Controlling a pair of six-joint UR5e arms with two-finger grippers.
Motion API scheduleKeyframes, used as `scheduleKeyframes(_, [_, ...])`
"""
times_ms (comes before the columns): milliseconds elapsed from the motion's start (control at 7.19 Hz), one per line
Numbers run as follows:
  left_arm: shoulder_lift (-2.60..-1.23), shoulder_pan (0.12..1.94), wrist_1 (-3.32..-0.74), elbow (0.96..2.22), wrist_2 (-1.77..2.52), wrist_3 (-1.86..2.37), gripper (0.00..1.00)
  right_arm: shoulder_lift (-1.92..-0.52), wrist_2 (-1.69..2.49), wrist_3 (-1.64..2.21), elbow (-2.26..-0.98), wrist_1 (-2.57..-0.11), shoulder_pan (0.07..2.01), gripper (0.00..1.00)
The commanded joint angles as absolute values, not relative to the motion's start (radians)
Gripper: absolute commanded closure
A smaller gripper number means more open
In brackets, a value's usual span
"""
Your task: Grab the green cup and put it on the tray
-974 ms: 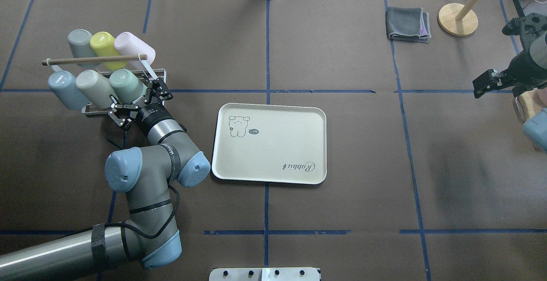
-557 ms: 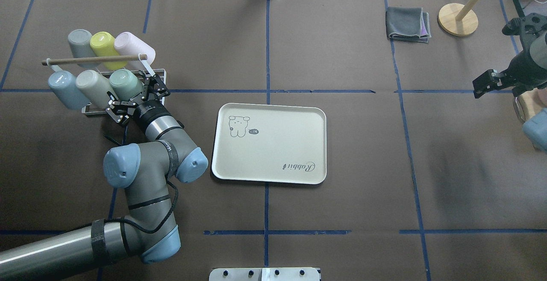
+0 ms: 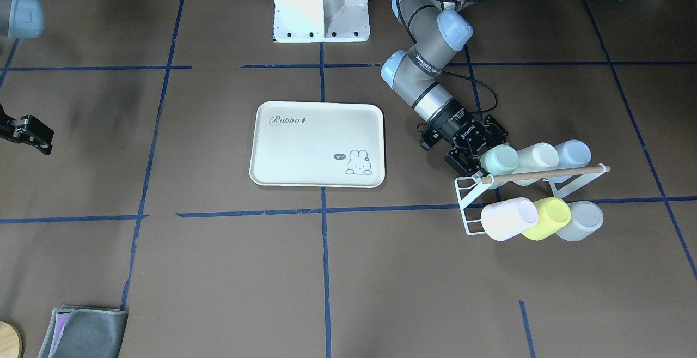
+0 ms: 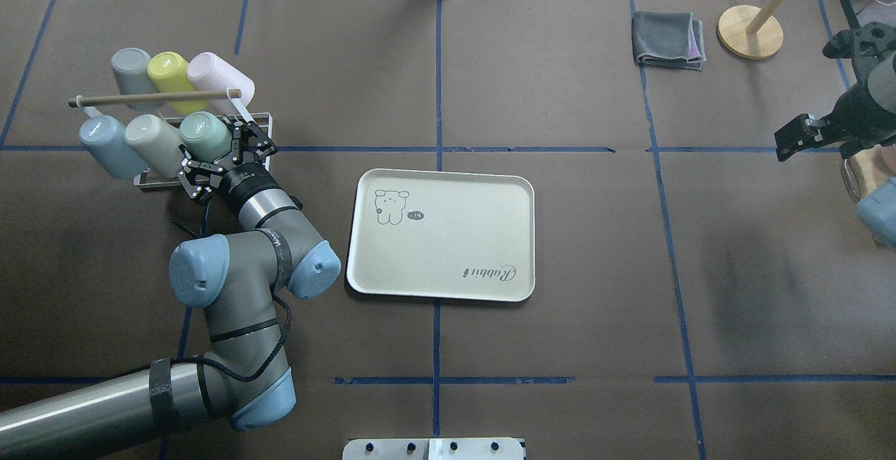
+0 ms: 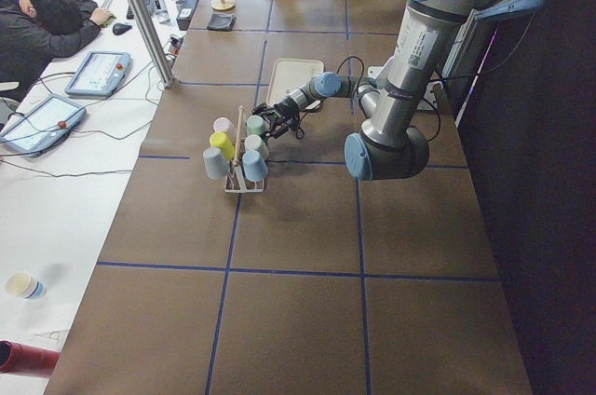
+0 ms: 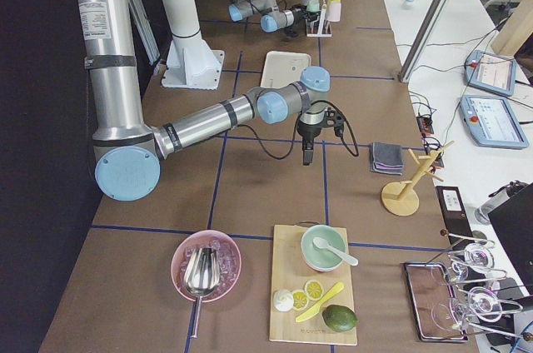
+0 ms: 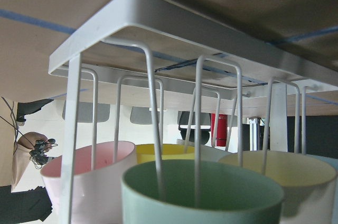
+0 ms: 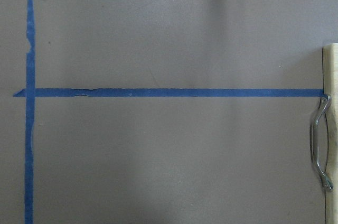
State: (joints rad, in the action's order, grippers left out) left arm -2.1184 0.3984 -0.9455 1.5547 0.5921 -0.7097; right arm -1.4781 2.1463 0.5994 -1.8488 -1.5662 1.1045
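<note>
Mint-green cup (image 4: 203, 132) tilted on the white wire rack (image 3: 464, 205), its rim right at my left gripper (image 4: 218, 152), my fingers (image 4: 253, 141) spread wide about its mouth, Rabbit tray (image 4: 455, 250) well apart.

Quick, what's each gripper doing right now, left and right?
Left gripper: open, straddling the green cup, not clamped on it.
Right gripper: cannot tell whether open or shut; nothing seen in it.

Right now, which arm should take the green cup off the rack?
Left. The left gripper sits open at the green cup on the rack, beside the tray. The right gripper hangs at the table's far end, away from both.
</note>
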Motion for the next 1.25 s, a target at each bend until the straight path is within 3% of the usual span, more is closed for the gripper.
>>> scheduleKeyframes(0, [-2.118,0.402,-0.948,1.563,0.591,-0.709,0.46,-1.479,2.148,0.600,-1.848,-1.566,1.104,0.00])
scheduleKeyframes(1113, [-2.109,0.420,-0.936,1.634,0.577,-0.716,0.45,-1.477,2.148,0.600,-1.844,-1.566,1.104,0.00])
